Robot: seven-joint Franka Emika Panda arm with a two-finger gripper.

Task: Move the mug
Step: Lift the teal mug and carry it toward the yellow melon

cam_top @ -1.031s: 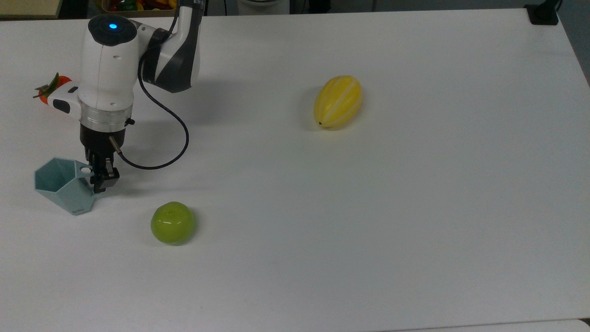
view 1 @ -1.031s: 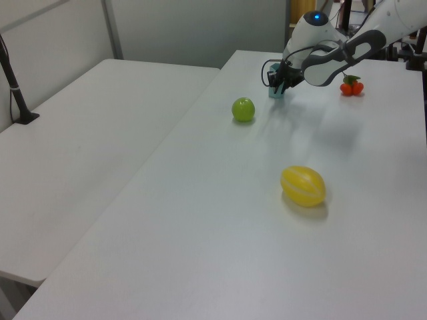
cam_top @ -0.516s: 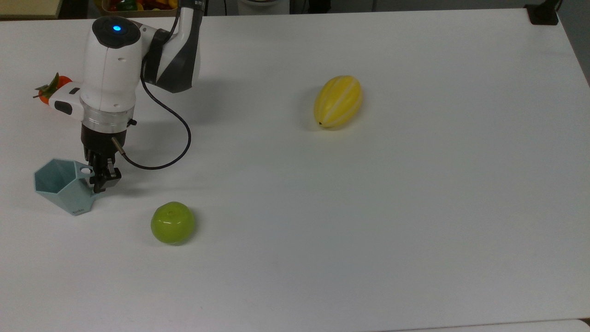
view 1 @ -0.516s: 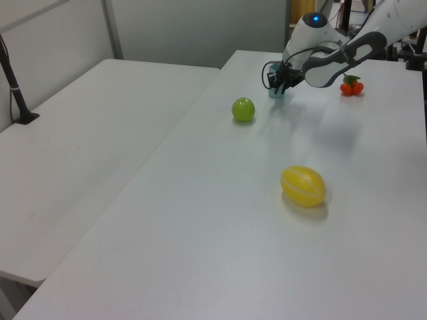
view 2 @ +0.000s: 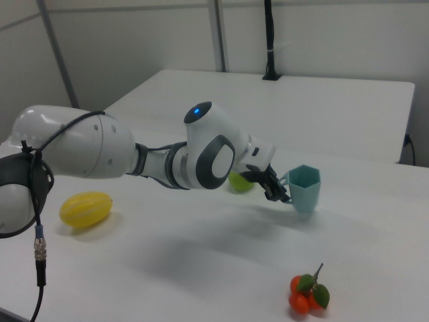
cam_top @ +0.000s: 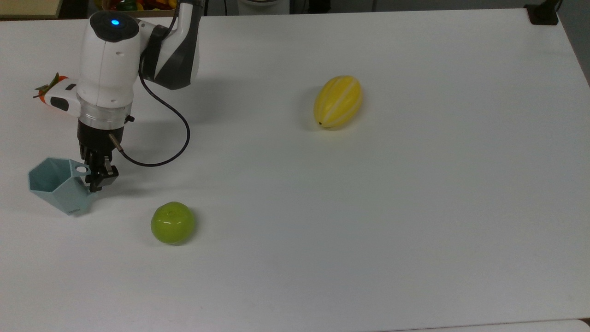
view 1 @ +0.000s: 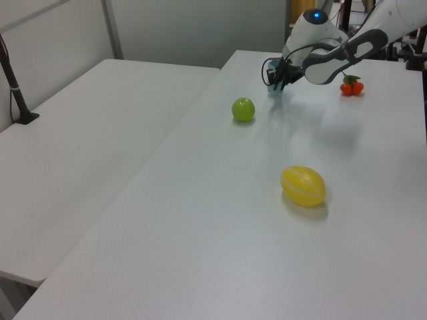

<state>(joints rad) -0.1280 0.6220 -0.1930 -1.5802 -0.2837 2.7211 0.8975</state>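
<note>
The mug [cam_top: 56, 186] is a pale teal faceted cup near the top view's left edge, its tab handle with a round hole pointing right. My gripper [cam_top: 97, 177] hangs from the white arm and is shut on that handle. In the right view the mug [view 2: 305, 188] stands upright with the gripper [view 2: 277, 190] clamped at its left side. I cannot tell whether its base touches the table. In the left view the gripper [view 1: 275, 77] covers most of the mug [view 1: 275, 91].
A green apple [cam_top: 172, 222] lies just right of and below the mug in the top view. A yellow melon [cam_top: 338, 101] sits mid-table. Small orange fruits with leaves [view 2: 307, 294] lie behind the arm. The white table's left edge [cam_top: 3, 193] is out of the top view.
The gripper, still holding the handle, has shifted a little upward, and the mug moved with it. The apple and the melon have stayed put.
</note>
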